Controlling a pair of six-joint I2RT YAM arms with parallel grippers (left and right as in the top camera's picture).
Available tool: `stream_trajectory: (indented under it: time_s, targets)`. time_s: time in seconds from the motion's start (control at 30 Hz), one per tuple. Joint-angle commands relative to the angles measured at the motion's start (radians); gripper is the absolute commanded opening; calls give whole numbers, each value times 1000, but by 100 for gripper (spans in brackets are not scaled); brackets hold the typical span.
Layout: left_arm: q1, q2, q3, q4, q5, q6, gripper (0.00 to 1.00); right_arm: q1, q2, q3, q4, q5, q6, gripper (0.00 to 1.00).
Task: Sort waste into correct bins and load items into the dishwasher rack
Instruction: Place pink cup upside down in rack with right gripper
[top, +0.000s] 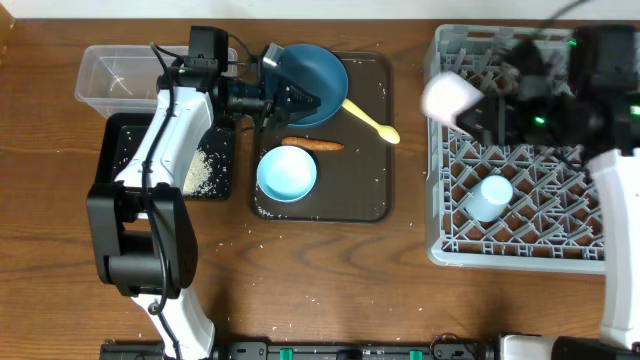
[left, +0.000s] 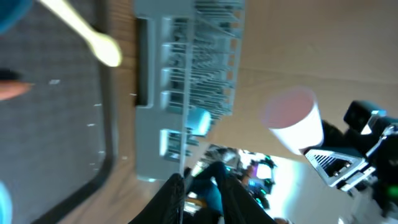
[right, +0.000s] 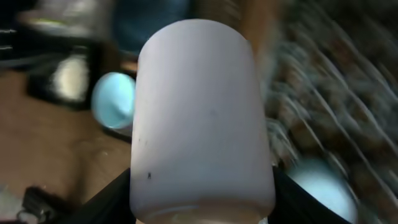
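Pink cup: pinched in our right claw, rack edge just under it.
Done: blue cup racked, past that claw.
Left claw: well above plate, empty.
Pending: bowl, spoon, carrot stick.

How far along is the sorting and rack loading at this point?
Done: the small light blue cup stands in the rack, and rice lies in the black tray. In hand: the right claw holds the pink cup at the rack, and the left claw is empty, well above the blue plate. Left: bowl, spoon and carrot stick on the brown tray.
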Motion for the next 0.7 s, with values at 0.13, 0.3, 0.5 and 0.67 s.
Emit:
stream_trajectory:
  time_s: [0.13, 0.3, 0.5, 0.67]
  targets:
    - [0, -27, 7, -126, -312, 38, 23, -201, 2, 11, -171, 329, 99, 43]
    - [0, -27, 7, -205, -444, 68, 23, -268, 6, 11, -198, 446, 158, 43]
    - [0, -27, 7, -246, -521, 107, 23, -286, 51, 11, -254, 530, 224, 40]
    - [0, -27, 7, -257, -594, 107, 23, -286, 131, 11, -298, 534, 223, 45]
